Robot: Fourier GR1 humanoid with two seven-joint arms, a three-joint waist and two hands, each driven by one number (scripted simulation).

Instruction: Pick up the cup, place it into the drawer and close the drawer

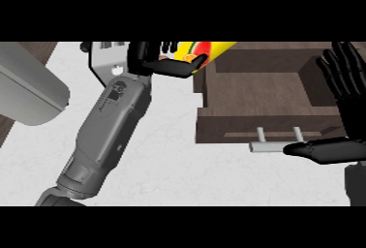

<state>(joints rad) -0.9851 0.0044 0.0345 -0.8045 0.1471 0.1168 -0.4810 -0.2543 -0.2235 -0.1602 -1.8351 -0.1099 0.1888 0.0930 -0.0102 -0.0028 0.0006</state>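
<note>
A yellow cup (202, 49) with red and orange markings sits at the top centre, tilted, held in my left hand (163, 62), whose fingers and thumb curl round it. It is just left of the open wooden drawer (257, 85), near the drawer's back left corner. The drawer's inside looks bare, and its grey bar handle (270, 145) sticks out at the front. My right hand (343, 97) stands open at the right edge, fingers straight up over the drawer's right side, thumb (322, 149) pointing left beside the handle.
A grey rounded appliance (28, 94) lies on the white marbled counter (172, 164) at the left. My left forearm (107, 131) crosses the counter diagonally. Dark wood cabinet top (286, 48) runs behind the drawer.
</note>
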